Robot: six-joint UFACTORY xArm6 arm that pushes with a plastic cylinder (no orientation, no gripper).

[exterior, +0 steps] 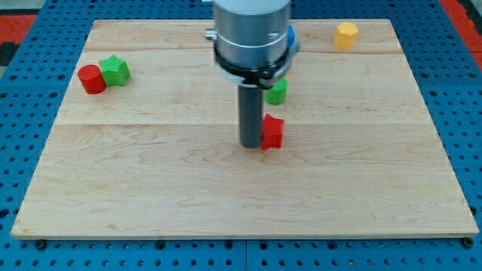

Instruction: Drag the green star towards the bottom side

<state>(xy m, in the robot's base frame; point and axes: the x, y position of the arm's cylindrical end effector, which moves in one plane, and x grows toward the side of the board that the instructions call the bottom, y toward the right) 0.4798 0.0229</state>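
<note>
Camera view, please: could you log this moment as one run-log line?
my tip: touching red star, on its left | green star: far left, touching red cylinder | task: star not yet reached

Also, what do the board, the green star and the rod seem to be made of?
The board looks like pale unvarnished wood: visible grain and plank seams, matte. The green star seems solid coloured plastic or painted wood; the flat even colour leaves it open. The rod looks like dark matte metal or plastic; my tip sits beside a red block.
</note>
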